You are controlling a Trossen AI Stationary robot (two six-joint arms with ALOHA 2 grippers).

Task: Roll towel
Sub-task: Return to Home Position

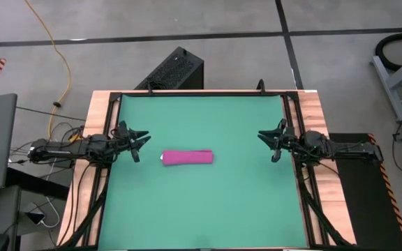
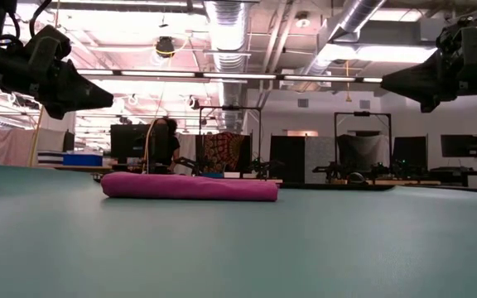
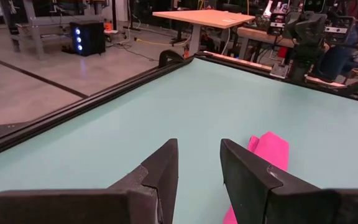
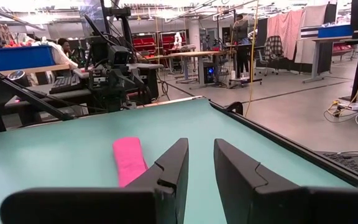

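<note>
From above, the towel [image 1: 187, 157] lies as a tight roll left of centre on the green mat [image 1: 208, 216], and nothing touches it. The left gripper [image 1: 142, 147] sits at the mat's left edge and the right gripper [image 1: 266, 146] at its right edge. Both have their fingers moderately parted and hold nothing, which we read as arms parked because the rolling looks finished. At table height the roll rests flat on the mat, left of centre, and the two grippers hang in the upper corners, well above it. Their finger gaps cannot be read there, and we cannot see the roll's loose edge. In the left wrist view one finger [image 3: 247, 177] hides the towel's middle. In the right wrist view the roll's near end disappears behind that gripper's body.
</note>
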